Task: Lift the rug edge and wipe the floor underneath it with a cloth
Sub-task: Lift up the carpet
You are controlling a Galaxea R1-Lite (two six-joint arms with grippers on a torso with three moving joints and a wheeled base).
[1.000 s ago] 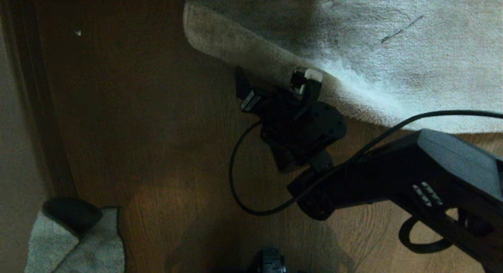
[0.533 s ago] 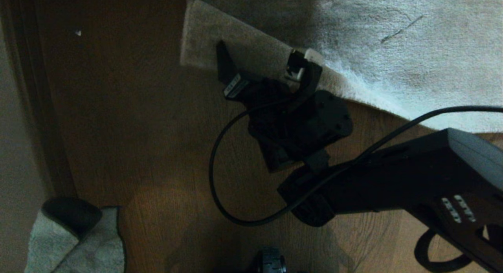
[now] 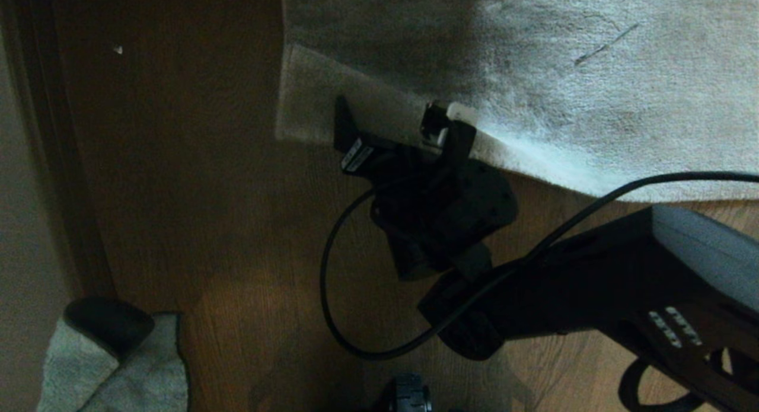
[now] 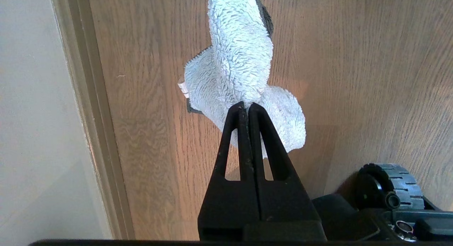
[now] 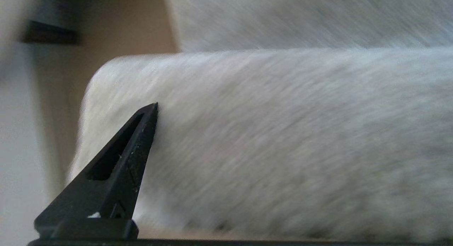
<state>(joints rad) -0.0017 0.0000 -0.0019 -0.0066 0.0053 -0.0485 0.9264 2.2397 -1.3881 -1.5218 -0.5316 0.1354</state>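
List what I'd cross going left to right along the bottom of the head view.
Wall → cloth held by the left end effector → bare wood floor → right arm.

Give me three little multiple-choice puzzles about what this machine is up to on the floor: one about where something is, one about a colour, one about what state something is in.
1. Where is the right gripper?
A. At the lifted rug edge
B. Over the cloth
C. Against the wall

2. What colour is the floor?
A. White
B. Brown wood-grain
C. Black

3. In what state is the left gripper?
A. Wide open and empty
B. Shut on the cloth
C. Shut on the rug

Answers:
1. A: in the head view its open fingers sit against the raised corner flap of the rug.
2. B: brown planks with visible grain show in the head and left wrist views.
3. B: the left wrist view shows the two fingers pressed together with the pale rag hanging from their tips.
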